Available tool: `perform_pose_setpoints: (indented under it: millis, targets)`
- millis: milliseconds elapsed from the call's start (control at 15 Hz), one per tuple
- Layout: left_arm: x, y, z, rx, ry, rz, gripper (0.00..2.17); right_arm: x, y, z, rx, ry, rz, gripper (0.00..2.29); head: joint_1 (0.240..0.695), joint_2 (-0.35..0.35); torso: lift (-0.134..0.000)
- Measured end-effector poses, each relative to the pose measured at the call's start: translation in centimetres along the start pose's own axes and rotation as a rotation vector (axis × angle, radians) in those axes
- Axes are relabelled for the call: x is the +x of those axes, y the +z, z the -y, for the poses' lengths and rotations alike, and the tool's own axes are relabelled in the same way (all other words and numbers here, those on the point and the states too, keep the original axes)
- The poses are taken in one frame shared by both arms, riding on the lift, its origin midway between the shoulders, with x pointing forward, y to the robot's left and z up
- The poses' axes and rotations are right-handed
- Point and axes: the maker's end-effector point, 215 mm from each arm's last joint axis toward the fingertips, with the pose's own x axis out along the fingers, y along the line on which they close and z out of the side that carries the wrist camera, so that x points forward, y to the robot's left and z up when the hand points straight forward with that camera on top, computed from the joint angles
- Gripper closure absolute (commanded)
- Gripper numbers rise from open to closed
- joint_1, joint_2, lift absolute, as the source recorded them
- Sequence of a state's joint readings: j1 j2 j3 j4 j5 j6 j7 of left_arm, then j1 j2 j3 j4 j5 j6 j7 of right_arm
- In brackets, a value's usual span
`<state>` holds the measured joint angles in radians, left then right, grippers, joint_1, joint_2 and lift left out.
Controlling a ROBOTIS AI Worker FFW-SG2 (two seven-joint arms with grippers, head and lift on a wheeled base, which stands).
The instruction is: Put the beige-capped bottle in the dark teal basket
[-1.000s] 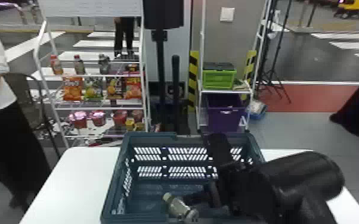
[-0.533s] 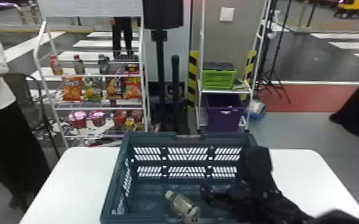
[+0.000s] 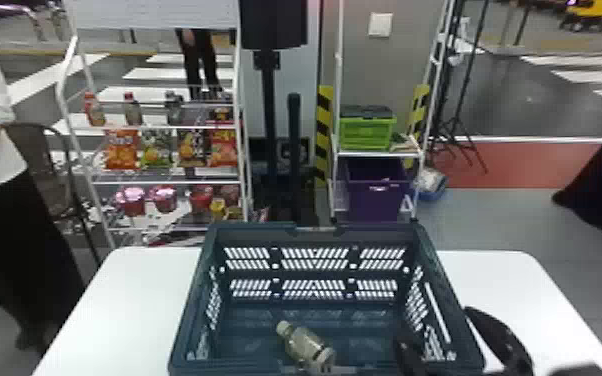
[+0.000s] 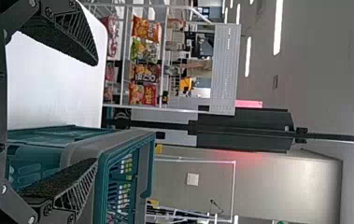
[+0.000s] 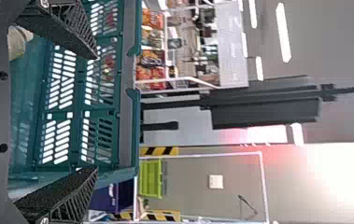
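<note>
The beige-capped bottle [image 3: 306,345] lies tilted on its side inside the dark teal basket [image 3: 315,229], low near the front wall. My right gripper [image 3: 457,345] is at the basket's right front, one finger inside the wall and one outside, apart from the bottle. In the right wrist view the right gripper [image 5: 95,113] stands open over the basket's edge, with part of the bottle [image 5: 18,43] beyond. My left gripper [image 4: 95,112] is open in the left wrist view, beside the basket [image 4: 109,140], with nothing held between its fingers.
The basket stands on a white table [image 3: 130,295], with tabletop on both its sides. Behind stand a snack rack [image 3: 165,127] and a shelf with a green crate [image 3: 366,131] and a purple bin [image 3: 372,195]. A person stands at the left.
The right arm has withdrawn from over the basket toward the right and front. The bottle was close to the right gripper a second ago; now it lies alone, in the same spot in the basket.
</note>
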<state>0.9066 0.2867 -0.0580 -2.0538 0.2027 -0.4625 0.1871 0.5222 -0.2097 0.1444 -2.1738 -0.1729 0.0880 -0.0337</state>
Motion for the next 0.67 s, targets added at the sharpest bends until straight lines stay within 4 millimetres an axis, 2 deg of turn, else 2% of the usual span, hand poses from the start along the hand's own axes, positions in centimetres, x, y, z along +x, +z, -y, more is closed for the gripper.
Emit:
perform_pose_setpoints:
  millis: [333, 533, 667]
  targets:
    - [0.2, 0.3, 0.1, 0.000, -0.003, 0.002, 0.16, -5.5, -1.9, 2.0, 0.036, -0.055, 0.057, 0.05, 0.499, 0.000, 0.000]
    - [0.2, 0.3, 0.1, 0.000, 0.000, 0.004, 0.16, -7.5, -2.3, 3.3, 0.050, -0.080, 0.062, 0.06, 0.499, 0.000, 0.000]
    - [0.3, 0.0, 0.1, 0.002, 0.002, -0.008, 0.16, -8.2, -2.7, 3.5, 0.052, -0.085, 0.053, 0.07, 0.499, 0.000, 0.000]
